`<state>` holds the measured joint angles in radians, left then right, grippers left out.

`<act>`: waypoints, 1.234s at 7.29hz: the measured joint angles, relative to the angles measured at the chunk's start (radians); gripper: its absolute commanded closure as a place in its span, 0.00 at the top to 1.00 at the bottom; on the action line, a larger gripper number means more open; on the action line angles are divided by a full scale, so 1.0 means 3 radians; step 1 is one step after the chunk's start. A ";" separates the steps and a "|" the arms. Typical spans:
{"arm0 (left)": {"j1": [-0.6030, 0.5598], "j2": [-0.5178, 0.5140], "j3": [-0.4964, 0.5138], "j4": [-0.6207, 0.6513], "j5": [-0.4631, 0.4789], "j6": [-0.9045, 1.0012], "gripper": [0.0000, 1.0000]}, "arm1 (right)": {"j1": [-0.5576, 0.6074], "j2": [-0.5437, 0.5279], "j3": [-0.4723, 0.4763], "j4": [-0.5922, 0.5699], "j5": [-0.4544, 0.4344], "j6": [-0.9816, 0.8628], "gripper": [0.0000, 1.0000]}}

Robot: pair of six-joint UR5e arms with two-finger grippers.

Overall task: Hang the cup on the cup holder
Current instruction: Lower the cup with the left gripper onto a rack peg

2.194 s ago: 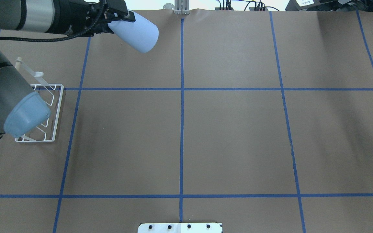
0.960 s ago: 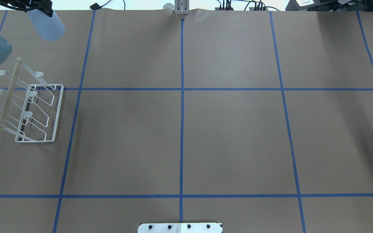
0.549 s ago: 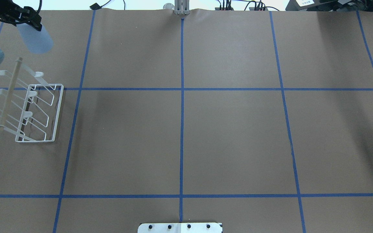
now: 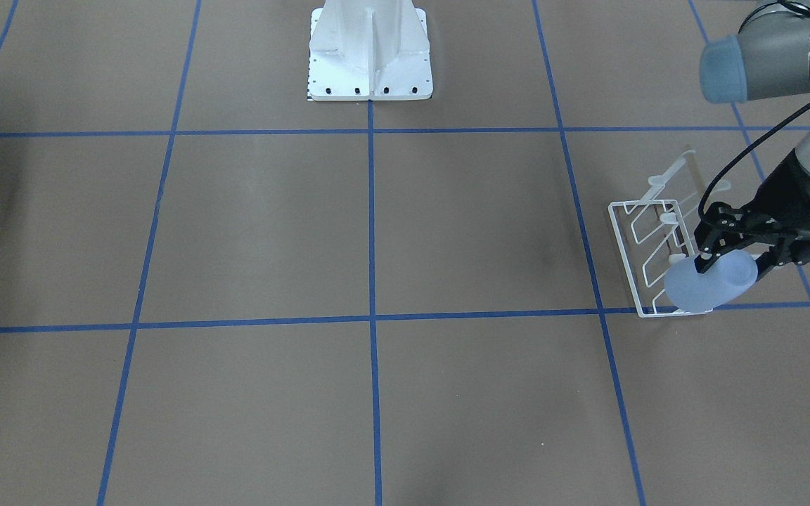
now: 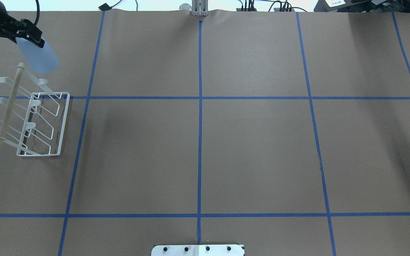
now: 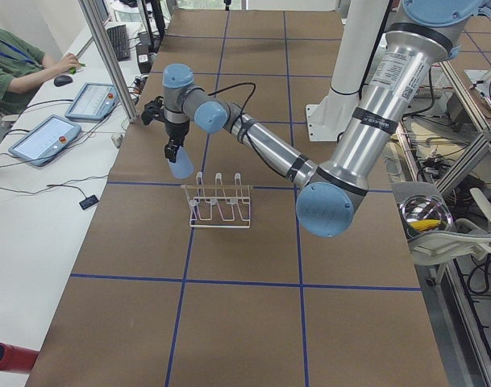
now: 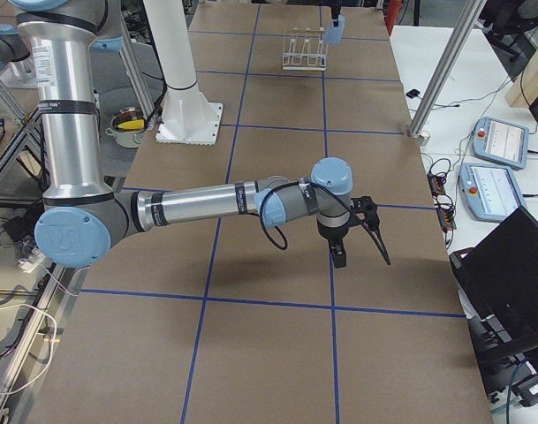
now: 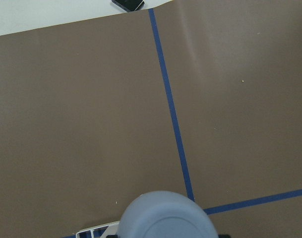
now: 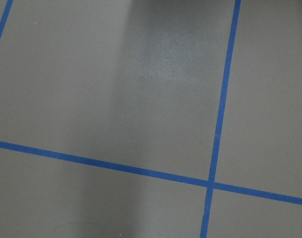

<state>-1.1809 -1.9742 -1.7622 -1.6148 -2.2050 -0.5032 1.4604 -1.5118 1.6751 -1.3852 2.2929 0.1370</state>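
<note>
My left gripper (image 5: pixel 30 37) is shut on the pale blue cup (image 5: pixel 38 57) and holds it in the air, tilted, with its open mouth pointing away from the wrist. The cup hangs just beyond the far end of the white wire cup holder (image 5: pixel 62 124), close to its end prongs; I cannot tell whether they touch. The front-facing view shows the cup (image 4: pixel 700 288) over the rack's corner (image 4: pixel 647 260) with the gripper (image 4: pixel 732 267) around it. The cup's base fills the bottom of the left wrist view (image 8: pixel 165 215). My right gripper (image 7: pixel 357 243) shows in the exterior right view; I cannot tell whether it is open or shut.
The white robot base (image 4: pixel 370 49) stands at the table's robot-side middle. Blue tape lines grid the brown table. A metal post (image 5: pixel 199 9) stands at the far edge. An operator (image 6: pixel 11 64) and tablets (image 6: pixel 43 137) sit beyond the far side.
My left gripper carried the cup from the back centre-left over to the far left, then toward the rack's far end. The left arm's elbow swung off the rack and uncovered it.
</note>
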 measured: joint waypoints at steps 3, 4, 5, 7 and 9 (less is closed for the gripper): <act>0.0003 0.0102 -0.0065 0.0005 -0.0024 0.0000 0.00 | 0.0000 -0.0006 0.0000 0.0000 0.0001 0.0001 1.00; 0.0003 0.0127 -0.0073 0.0000 -0.0027 0.0000 0.00 | 0.0000 -0.0005 0.0000 0.0000 0.0001 0.0002 1.00; 0.0007 0.0142 -0.0082 0.0000 -0.0029 0.0000 0.00 | 0.0000 -0.0001 -0.0003 -0.0001 0.0001 0.0002 1.00; 0.0020 0.0164 -0.0090 0.0003 -0.0033 0.0000 0.00 | 0.0000 0.0002 -0.0005 -0.0002 0.0001 0.0002 1.00; 0.0041 0.0187 -0.0096 0.0003 -0.0034 -0.0001 0.00 | 0.0000 0.0002 -0.0005 -0.0005 0.0001 0.0004 1.00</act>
<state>-1.1688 -1.9181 -1.7911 -1.6138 -2.2150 -0.5034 1.4603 -1.5112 1.6736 -1.3865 2.2933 0.1380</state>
